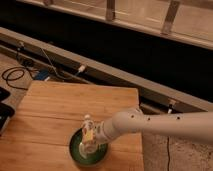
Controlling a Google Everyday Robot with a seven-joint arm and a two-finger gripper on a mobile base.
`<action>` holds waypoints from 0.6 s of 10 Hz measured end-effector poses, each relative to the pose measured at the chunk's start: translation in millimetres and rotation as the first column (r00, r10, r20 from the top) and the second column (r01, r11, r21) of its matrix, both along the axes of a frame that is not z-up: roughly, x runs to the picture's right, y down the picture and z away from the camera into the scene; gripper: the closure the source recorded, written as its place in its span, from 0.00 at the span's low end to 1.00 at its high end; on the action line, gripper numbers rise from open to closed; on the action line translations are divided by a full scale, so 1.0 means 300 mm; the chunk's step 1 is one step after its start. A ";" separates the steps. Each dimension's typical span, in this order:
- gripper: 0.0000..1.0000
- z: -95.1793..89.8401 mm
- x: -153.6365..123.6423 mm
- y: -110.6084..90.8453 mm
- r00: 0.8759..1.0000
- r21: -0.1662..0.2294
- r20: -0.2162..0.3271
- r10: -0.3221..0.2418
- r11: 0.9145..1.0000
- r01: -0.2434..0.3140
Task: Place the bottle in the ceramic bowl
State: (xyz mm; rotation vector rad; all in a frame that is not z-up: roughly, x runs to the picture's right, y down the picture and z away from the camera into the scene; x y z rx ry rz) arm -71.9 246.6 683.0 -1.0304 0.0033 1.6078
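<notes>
The small whitish bottle (pixel 88 133) with a white cap and yellowish label stands upright inside the dark green ceramic bowl (pixel 76 150) near the front edge of the wooden table. My gripper (pixel 95 136) reaches in from the right on a white arm and is at the bottle's right side, over the bowl. The bottle's base is low in the bowl; I cannot tell whether it rests on the bottom.
The wooden table (pixel 65 107) has its right edge just past the bowl. Black cables (pixel 17 75) lie on the floor at the left. A dark object (pixel 4 112) sits at the left edge. A metal rail (pixel 125 75) runs behind the table.
</notes>
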 end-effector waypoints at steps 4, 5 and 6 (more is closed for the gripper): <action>0.35 0.001 0.000 0.001 1.000 -0.001 0.000 0.001 1.000 -0.001; 0.24 0.001 0.000 0.001 1.000 -0.001 0.000 0.001 1.000 -0.001; 0.21 0.001 0.000 0.002 1.000 -0.001 0.000 0.000 1.000 0.000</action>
